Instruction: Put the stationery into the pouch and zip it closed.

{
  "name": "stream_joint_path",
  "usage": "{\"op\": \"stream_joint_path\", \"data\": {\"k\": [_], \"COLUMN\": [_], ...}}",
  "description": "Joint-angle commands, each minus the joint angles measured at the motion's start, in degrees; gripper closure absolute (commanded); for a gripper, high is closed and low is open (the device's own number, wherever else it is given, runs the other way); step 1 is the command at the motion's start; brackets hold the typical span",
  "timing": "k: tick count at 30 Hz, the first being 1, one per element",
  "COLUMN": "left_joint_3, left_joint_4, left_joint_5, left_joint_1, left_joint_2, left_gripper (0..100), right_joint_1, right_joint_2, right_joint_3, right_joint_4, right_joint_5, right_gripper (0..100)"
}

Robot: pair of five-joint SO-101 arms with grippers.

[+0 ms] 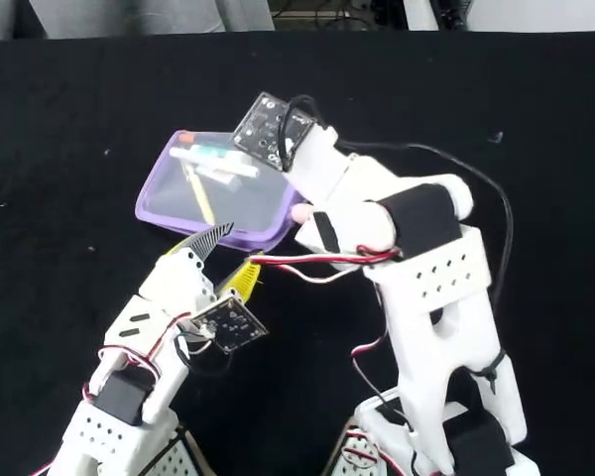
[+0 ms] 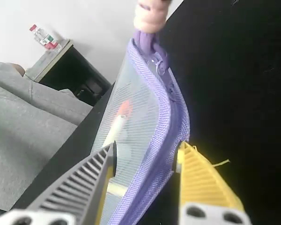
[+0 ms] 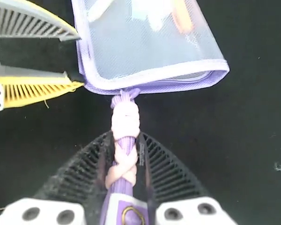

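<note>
**Item:** translucent purple-trimmed mesh zip pouch (image 1: 240,206), upper-left centre of the high view, held up over the black tabletop (image 1: 69,109). White pens (image 1: 214,161) and a yellow pencil (image 1: 200,198) lie inside. Whether the zip is fully run cannot be told.

**Right gripper** (image 3: 125,137): clamped on the pink-and-purple braided pull cord (image 3: 125,115), at the pouch's right corner.

**Left gripper** (image 2: 147,149): grey and yellow jaws apart, straddling the pouch's lower hem; firm contact cannot be told.

**Hazards:**
- With the hem loosely held, a pull on the cord would likely drag the whole pouch rather than run the slider.
- The braid could slip through the pads.
- Tilting an unclosed pouch may spill the pens.
</note>
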Motion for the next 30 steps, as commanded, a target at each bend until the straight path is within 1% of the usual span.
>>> {"op": "stream_joint_path", "data": {"k": [1,6,10,12,16,19,21,30], "left_joint_3": [0.92,0.92,0.92,0.92,0.92,0.92,0.92,0.92], "left_joint_4": [-1.14,-0.97,3.25,3.78,0.79,-2.99,-4.13,-3.87], "left_joint_5": [-0.70,-0.62,-0.79,-0.79,-0.79,-0.79,-0.79,-0.70], "left_joint_1": [0.75,1.01,2.77,3.38,1.71,-0.75,-1.63,-0.04], "left_joint_2": [0.53,0.53,0.00,0.00,0.00,0.53,0.53,0.62], "left_gripper": [78,78,78,78,78,78,78,78], "right_joint_1": [-0.70,-0.70,-1.23,-1.58,-1.58,-1.67,-1.76,-6.15], "right_joint_2": [-2.86,-2.86,-2.24,-0.92,1.89,2.59,2.51,1.89], "right_joint_3": [-6.02,-7.08,-6.90,-6.90,-8.48,-9.19,-9.19,-9.19], "right_joint_4": [1.76,2.64,2.46,2.46,2.64,2.73,2.81,2.81], "right_joint_5": [-0.62,-0.62,-0.62,-0.70,-2.99,-2.99,-2.99,-3.08], "right_gripper": [98.7,98.7,98.7,98.7,98.7,98.7,98.7,98.7]}}
